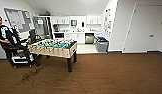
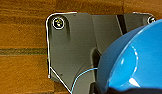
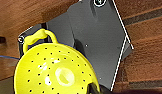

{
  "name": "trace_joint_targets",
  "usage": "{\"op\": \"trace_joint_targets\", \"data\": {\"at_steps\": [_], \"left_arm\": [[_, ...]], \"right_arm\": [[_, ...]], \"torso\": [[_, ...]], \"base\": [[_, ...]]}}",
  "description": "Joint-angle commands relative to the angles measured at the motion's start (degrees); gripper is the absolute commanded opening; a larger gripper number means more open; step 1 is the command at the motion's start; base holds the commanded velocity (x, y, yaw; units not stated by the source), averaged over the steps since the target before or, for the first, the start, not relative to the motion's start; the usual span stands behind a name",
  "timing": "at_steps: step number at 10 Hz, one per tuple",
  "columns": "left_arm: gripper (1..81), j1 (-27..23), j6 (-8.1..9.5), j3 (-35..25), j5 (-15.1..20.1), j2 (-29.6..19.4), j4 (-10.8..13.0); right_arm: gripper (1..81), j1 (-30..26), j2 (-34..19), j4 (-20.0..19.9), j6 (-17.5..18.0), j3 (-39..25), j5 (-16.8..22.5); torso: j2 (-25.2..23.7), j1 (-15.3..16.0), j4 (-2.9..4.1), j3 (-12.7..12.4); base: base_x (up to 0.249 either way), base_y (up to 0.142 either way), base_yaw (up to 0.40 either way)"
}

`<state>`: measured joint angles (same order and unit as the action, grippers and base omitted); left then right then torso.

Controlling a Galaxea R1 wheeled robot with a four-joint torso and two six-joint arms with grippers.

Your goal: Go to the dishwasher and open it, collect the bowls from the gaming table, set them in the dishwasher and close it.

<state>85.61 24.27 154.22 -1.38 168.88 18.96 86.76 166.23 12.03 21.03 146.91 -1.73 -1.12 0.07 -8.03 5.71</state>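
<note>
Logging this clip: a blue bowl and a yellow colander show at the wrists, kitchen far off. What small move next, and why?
Probably drive forward, right of the foosball table, toward the dishwasher. The blue bowl shows at the left wrist, the colander at the right, and the steel-fronted unit sits at the room's far end across bare floor.

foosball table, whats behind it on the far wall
Behind the foosball table is a kitchenette of white cabinets with a steel-fronted dishwasher under the counter. A grey bin stands right. The table hides the floor behind it.
</note>
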Motion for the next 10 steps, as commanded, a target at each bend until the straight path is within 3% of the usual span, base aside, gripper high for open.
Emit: {"op": "trace_joint_targets", "data": {"at_steps": [1,10], "left_arm": [[1.0,-1.8,0.16,0.1,3.0,-0.6,-0.1],[1.0,-1.8,0.16,0.1,3.0,-0.5,-0.2]], "right_arm": [[1.0,-3.0,-0.8,0.6,-0.1,-0.1,2.7],[1.0,-2.9,-0.7,0.6,-0.1,0.2,2.7]], "torso": [[0.0,0.0,0.00,0.0],[0.0,0.0,0.00,0.0]], "base": [[0.000,0.000,0.000],[0.000,0.000,0.000]]}}
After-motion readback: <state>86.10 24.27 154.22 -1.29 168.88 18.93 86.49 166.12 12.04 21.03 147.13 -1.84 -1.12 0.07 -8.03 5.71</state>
